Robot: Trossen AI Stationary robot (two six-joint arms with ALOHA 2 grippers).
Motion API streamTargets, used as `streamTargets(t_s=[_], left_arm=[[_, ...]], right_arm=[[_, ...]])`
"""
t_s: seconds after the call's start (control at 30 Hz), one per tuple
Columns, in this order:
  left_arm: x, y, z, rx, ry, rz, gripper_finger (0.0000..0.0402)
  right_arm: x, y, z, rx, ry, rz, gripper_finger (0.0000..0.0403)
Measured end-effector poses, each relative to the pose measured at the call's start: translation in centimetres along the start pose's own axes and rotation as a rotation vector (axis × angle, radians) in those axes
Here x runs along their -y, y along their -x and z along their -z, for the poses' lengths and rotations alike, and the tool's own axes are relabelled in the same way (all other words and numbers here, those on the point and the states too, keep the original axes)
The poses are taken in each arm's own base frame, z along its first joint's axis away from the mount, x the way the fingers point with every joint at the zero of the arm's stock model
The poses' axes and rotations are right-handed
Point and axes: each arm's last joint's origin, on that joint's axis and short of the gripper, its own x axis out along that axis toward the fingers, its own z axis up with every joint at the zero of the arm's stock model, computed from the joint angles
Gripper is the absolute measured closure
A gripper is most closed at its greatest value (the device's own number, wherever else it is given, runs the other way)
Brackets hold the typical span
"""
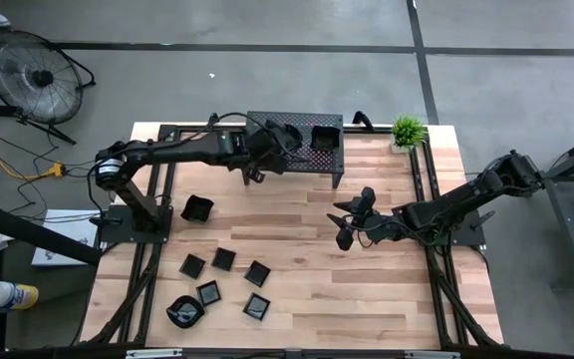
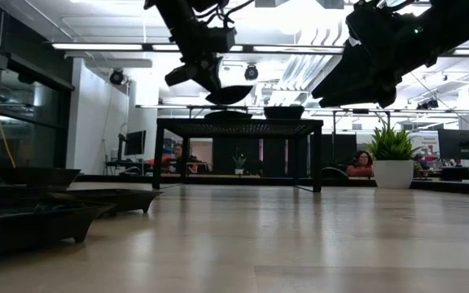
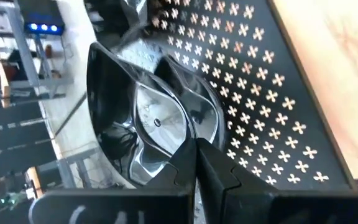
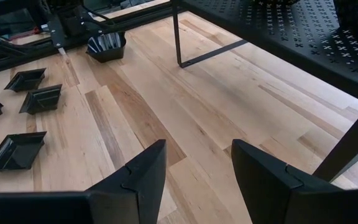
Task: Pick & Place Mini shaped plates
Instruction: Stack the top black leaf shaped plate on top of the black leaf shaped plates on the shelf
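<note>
Seven mini plates [image 1: 223, 258] lie near the fan [image 1: 34, 75] side.

grey concrete floor [image 1: 267, 25], floor fan [image 1: 36, 75], bright ceiling strip lights [image 2: 96, 46].

Perforated rack [image 1: 297, 150] at table's [image 1: 367, 289] far edge, centre. One mini plate [image 1: 324, 137] on rack top, right part. Left gripper [image 1: 285, 141] over rack's left part, shut on a leaf-shaped plate [image 3: 145, 118], held above the rack top. Potted plant [image 1: 408, 131] just right of rack, at far right corner. Right gripper [image 1: 352, 221] over mid-table, right of centre, in front of rack. Deep dish [image 1: 197, 208] alone at left, mid-depth. Cluster of six plates [image 1: 223, 284] near left front, well apart from rack.
</note>
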Motion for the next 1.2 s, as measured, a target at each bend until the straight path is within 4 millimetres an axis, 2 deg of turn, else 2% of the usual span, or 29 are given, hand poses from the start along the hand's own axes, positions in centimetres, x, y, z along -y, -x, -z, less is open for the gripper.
streamTargets(t_s=[0.23,0.63,1.2], left_arm=[[0.2,-0.1,0.3,0.017,-0.022,0.051,0.0401],[0.7,-1.6,-0.3,-0.006,-0.039,0.052,0.0400],[0.7,-1.6,-0.1,-0.040,-0.046,0.039,0.0351]], right_arm=[[0.0,0.0,0.0,0.000,0.000,0.000,0.0226],[0.0,0.0,0.0,-0.004,-0.003,0.002,0.0226],[0.1,0.0,0.1,-0.010,-0.005,0.006,0.0226]])
